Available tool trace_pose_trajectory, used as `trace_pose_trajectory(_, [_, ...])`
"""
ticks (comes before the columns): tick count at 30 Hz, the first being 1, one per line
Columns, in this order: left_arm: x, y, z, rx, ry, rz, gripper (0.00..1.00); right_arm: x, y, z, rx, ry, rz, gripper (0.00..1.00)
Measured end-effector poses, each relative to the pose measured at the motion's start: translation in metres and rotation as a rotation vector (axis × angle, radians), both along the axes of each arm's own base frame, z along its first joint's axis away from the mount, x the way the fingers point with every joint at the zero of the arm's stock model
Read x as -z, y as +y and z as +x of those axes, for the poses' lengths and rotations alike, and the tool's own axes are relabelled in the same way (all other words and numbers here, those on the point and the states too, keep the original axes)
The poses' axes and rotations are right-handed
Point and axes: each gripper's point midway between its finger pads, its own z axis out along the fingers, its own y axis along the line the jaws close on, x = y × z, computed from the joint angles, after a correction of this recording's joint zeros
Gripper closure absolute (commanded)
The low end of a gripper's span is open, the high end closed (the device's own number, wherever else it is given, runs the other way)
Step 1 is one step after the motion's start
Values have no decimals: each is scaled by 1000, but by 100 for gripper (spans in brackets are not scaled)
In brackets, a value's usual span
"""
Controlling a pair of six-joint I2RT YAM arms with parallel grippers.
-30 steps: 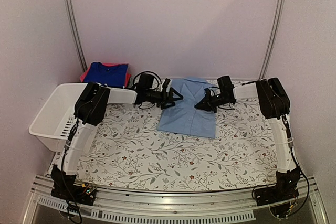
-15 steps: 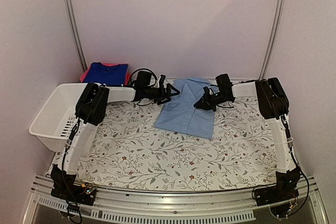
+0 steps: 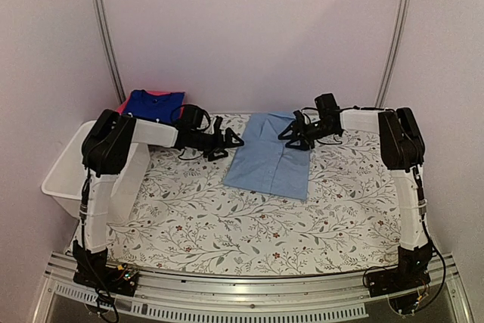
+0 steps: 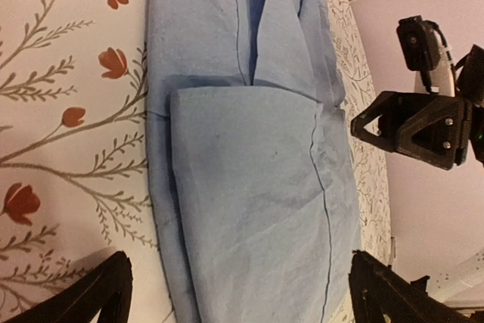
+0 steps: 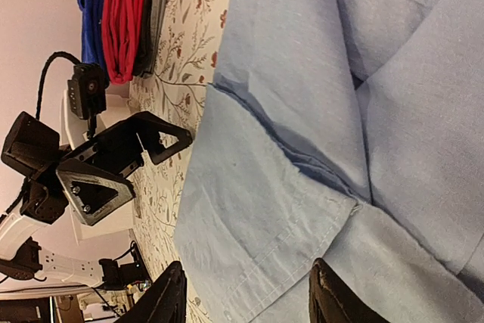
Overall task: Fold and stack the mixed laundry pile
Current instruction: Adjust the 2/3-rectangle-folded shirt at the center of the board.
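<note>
Right tool (image 3: 293,140) had just let go of the folded pale-blue button shirt (image 3: 268,160) and backed off, fingers spread and empty, while the left tool (image 3: 229,138) stood spread wide beside it; the shirt lay flat on the floral-print desk (image 3: 227,225), so the fold looked half done and more folding remained.

The near half of the tabletop (image 3: 249,225) lies bare, with room to pass. At the back, the shirt (image 3: 268,164) lies between the left tool (image 3: 225,140) and the right tool (image 3: 293,139). A basket (image 3: 64,179) blocks the left edge, and a folded stack (image 3: 153,104) fills the back-left corner.
</note>
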Motion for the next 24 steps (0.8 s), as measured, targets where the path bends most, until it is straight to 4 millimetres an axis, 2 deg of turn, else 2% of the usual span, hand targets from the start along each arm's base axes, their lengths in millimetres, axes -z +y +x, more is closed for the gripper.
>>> trace_pose_trajectory(3, [-12, 12, -11, -5, -1, 33, 0, -32, -5, -15, -22, -54, -5, 48])
trace_pose_trajectory(6, [-33, 16, -13, 15, -45, 45, 0, -59, -6, -35, -45, -89, -2, 49])
trace_pose_trajectory(8, [-44, 13, -17, 48, -74, 37, 0, -70, 1, -49, -70, -109, 8, 50])
trace_pose_trajectory(10, [-50, 6, -22, 87, -86, 21, 0, -72, 17, -63, -114, -110, 32, 50])
trace_pose_trajectory(13, [-46, -7, -31, 134, -78, 13, 0, -59, 44, -82, -171, -66, 56, 50])
trace_pose_trajectory(17, [-28, -21, -44, 172, -35, 10, 0, -19, 69, -103, -227, 23, 66, 52])
trace_pose_trajectory(21, [2, -26, -66, 200, 35, 32, 0, 29, 65, -118, -231, 140, 45, 52])
trace_pose_trajectory(24, [7, -26, -81, 218, 23, 28, 0, 33, 61, -124, -255, 143, 78, 52])
